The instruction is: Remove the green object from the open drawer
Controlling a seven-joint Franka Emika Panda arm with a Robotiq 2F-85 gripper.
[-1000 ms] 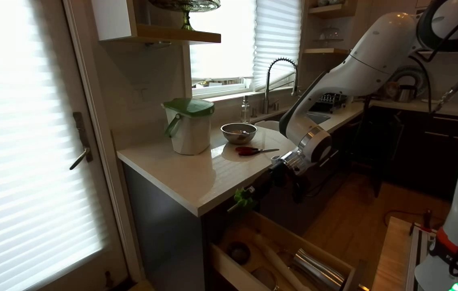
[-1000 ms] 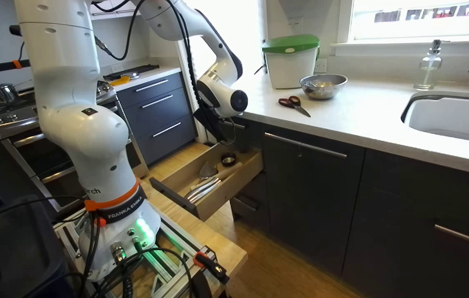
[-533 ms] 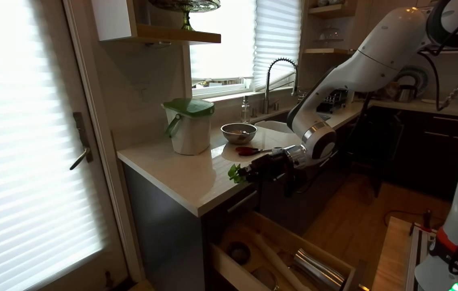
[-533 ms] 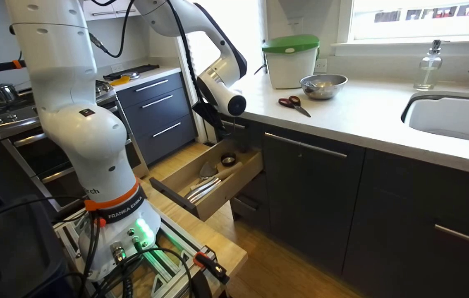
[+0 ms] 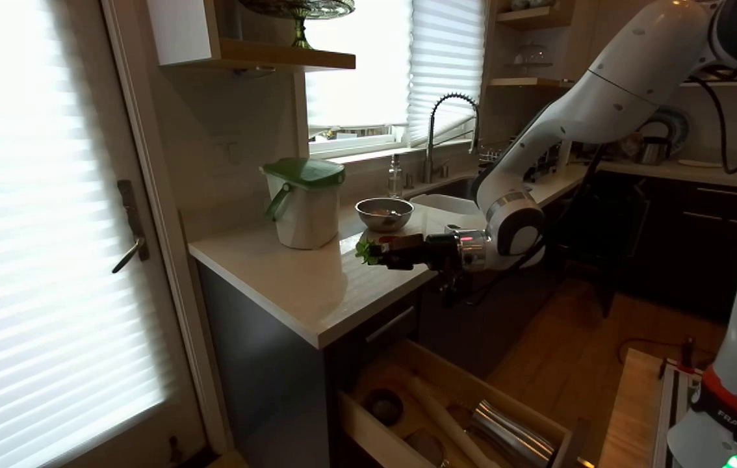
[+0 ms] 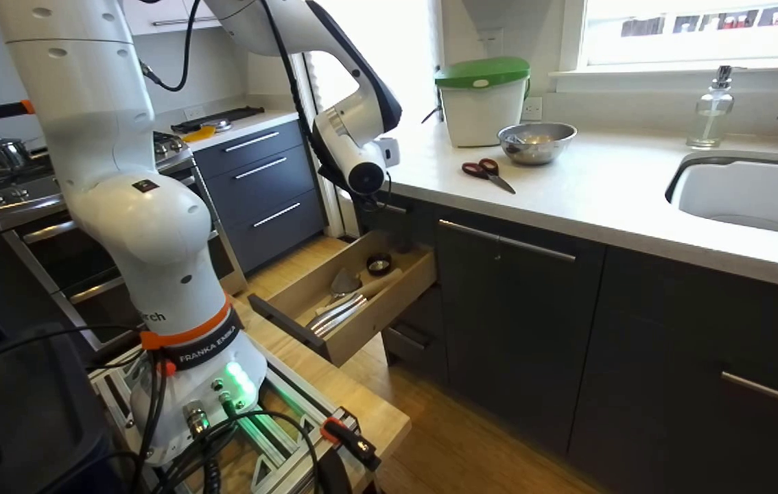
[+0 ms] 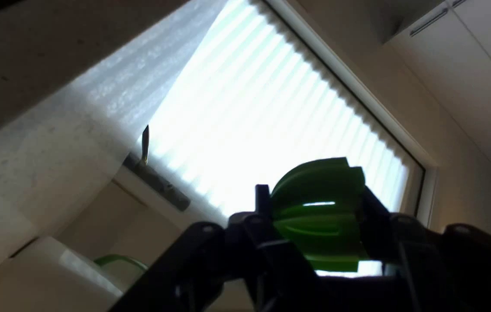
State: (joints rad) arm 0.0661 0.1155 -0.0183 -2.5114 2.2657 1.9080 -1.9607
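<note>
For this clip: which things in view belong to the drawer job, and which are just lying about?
Part of the job:
open drawer
green object, out of the drawer
gripper, holding it

Just lying about:
red-handled scissors
metal bowl
green-lidded white bin
clear pump bottle

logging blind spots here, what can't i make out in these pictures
Green object: hidden behind the arm's wrist in an exterior view.
Scissors: mostly covered by the pincer in an exterior view.
Drawer: one corner cut off by an exterior view's bottom edge.
Bowl: contents too small to name in both exterior views.
Bin: cut off by the wrist view's edge.
</note>
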